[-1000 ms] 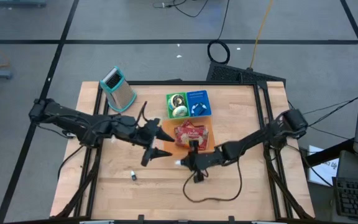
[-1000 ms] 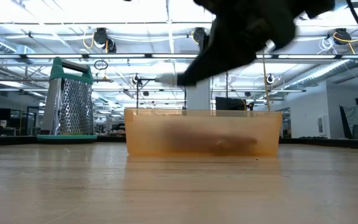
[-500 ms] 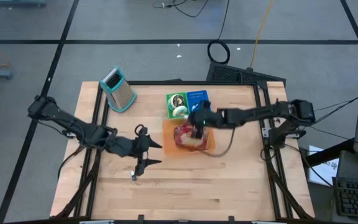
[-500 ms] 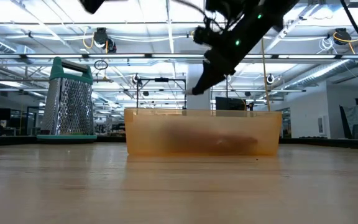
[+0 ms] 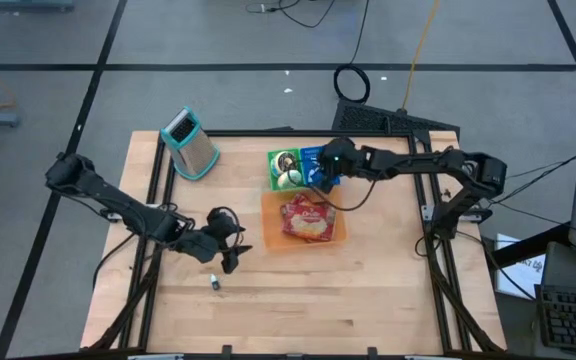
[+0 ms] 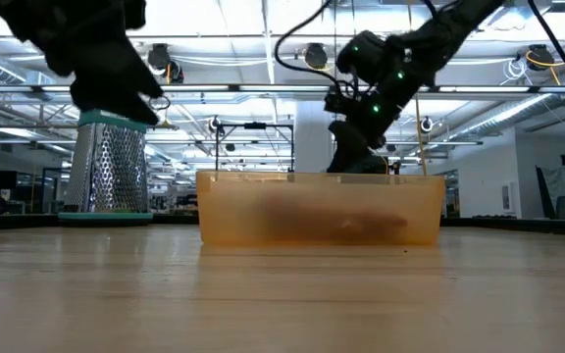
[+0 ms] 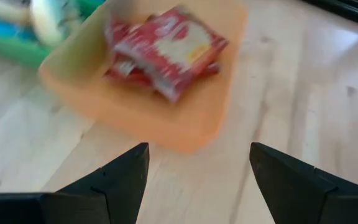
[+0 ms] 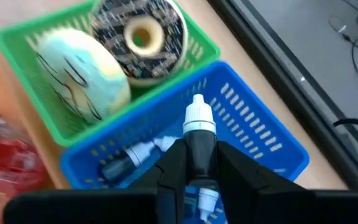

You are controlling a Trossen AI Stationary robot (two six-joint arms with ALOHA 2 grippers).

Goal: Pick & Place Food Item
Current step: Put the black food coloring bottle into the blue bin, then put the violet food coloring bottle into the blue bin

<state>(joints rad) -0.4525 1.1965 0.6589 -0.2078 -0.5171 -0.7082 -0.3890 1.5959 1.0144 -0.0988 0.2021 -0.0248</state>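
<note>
we see three containers grouped near the middle of the wooden table. the orange bin sits nearest the table's centre and holds red snack packets, lying flat and overlapping; from the left wrist view the same packets fill much of the orange bin.

just behind it, touching side by side, stand a green basket and a blue basket. in the right wrist view the green basket holds two doughnut-shaped food items: a dark sprinkled doughnut and a pale blue iced doughnut, pressed against each other. the blue basket beside it holds small white-capped bottles lying on its floor.

the right gripper hovers over the blue basket, and its fingers are pinched on a small bottle with a white nozzle cap, held tilted, cap down, above that basket's interior. in the low view this arm hangs just behind the orange bin.

the left gripper is over bare wood, apart from the orange bin on its right side, with its fingers spread wide and nothing between them.

a metal box grater with a teal handle stands upright at the far left corner, well apart from the containers. a small dark object lies on the wood near the left gripper.
</note>
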